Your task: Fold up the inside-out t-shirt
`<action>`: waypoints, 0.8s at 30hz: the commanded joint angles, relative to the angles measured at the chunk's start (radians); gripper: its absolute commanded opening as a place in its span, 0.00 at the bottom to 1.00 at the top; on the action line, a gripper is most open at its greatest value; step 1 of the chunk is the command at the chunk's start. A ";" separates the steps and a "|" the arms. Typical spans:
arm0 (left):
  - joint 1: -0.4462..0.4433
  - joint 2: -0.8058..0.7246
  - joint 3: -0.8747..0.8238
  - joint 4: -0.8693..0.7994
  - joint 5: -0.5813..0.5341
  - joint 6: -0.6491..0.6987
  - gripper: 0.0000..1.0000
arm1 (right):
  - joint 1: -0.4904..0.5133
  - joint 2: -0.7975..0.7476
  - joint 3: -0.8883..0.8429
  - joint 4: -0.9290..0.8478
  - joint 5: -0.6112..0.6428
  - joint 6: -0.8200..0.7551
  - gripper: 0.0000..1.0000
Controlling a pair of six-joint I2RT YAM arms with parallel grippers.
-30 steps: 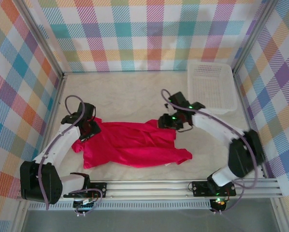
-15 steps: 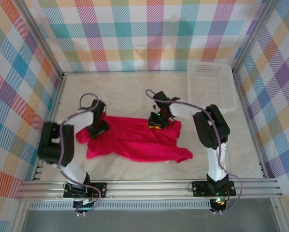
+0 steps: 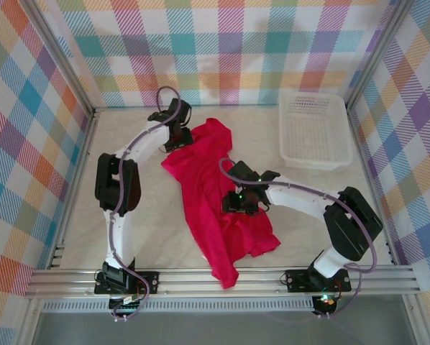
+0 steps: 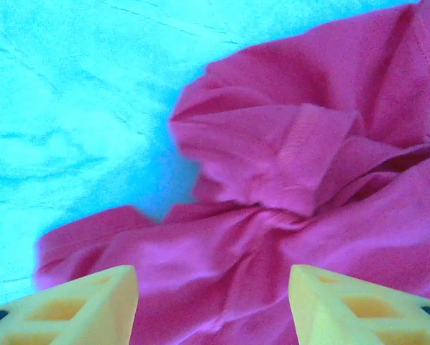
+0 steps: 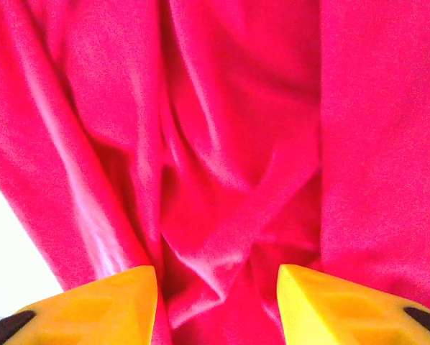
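Cloth soft, light, limp, not fragile: crimson t-shirt (image 3: 204,190) will bunch and drag, so you take hem corners or shoulder seams, not mid-panel. Shirt lies crumpled mid-table, running 12 to 6 o'clock. Left gripper (image 3: 179,136) at its 11 o'clock end, right gripper (image 3: 242,203) mid-shirt. Both finger pairs stand apart over fabric; grip cannot tell. Earlier shirt spread 9 to 3; now swung lengthwise.

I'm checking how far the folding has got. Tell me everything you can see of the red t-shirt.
The t-shirt is plain crimson, soft, creased fabric, and a stitched hem shows in the left wrist view. It lies crumpled, not folded, in a long strip on the table, from the far middle to the near edge. The left gripper is at its far end and the right gripper over its middle, both with fingers apart.
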 commanded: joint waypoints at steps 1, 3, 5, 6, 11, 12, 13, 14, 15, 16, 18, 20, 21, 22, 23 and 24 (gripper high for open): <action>0.021 -0.078 -0.150 -0.028 0.012 0.029 0.59 | -0.076 0.093 0.095 0.016 0.038 -0.070 0.48; 0.032 -0.081 -0.215 0.010 0.044 0.021 0.60 | -0.109 0.190 0.179 0.000 0.028 -0.107 0.46; 0.043 -0.064 -0.236 0.026 0.074 0.018 0.60 | -0.133 0.283 0.269 -0.025 0.017 -0.140 0.45; 0.047 -0.051 -0.235 0.034 0.089 0.018 0.60 | -0.140 0.328 0.317 -0.036 0.017 -0.151 0.45; 0.053 0.042 -0.162 0.047 0.144 0.019 0.60 | -0.160 0.480 0.473 -0.088 0.026 -0.188 0.45; 0.053 0.067 -0.140 0.038 0.147 0.018 0.59 | -0.164 0.500 0.483 -0.089 0.035 -0.187 0.45; 0.054 0.090 -0.119 0.026 0.147 0.020 0.57 | -0.167 0.517 0.489 -0.092 0.042 -0.185 0.45; 0.057 0.106 -0.103 0.014 0.146 0.021 0.51 | -0.173 0.527 0.488 -0.090 0.039 -0.183 0.45; 0.062 0.122 -0.089 0.004 0.147 0.021 0.43 | -0.180 0.533 0.480 -0.082 0.032 -0.178 0.44; 0.072 0.128 -0.085 0.002 0.155 0.020 0.27 | -0.188 0.532 0.462 -0.071 0.029 -0.173 0.37; 0.107 0.119 -0.102 0.008 0.181 -0.009 0.00 | -0.206 0.527 0.420 -0.050 0.027 -0.161 0.18; 0.161 0.077 -0.156 0.044 0.219 -0.050 0.00 | -0.228 0.513 0.376 -0.048 0.037 -0.144 0.05; 0.187 0.043 -0.194 0.065 0.220 -0.071 0.00 | -0.242 0.503 0.351 -0.050 0.046 -0.136 0.00; 0.205 0.011 -0.225 0.079 0.211 -0.082 0.00 | -0.251 0.491 0.327 -0.052 0.054 -0.128 0.00; 0.222 -0.030 -0.259 0.087 0.189 -0.093 0.00 | -0.260 0.475 0.297 -0.055 0.065 -0.119 0.00; 0.236 -0.070 -0.288 0.085 0.157 -0.101 0.00 | -0.268 0.453 0.261 -0.059 0.083 -0.105 0.00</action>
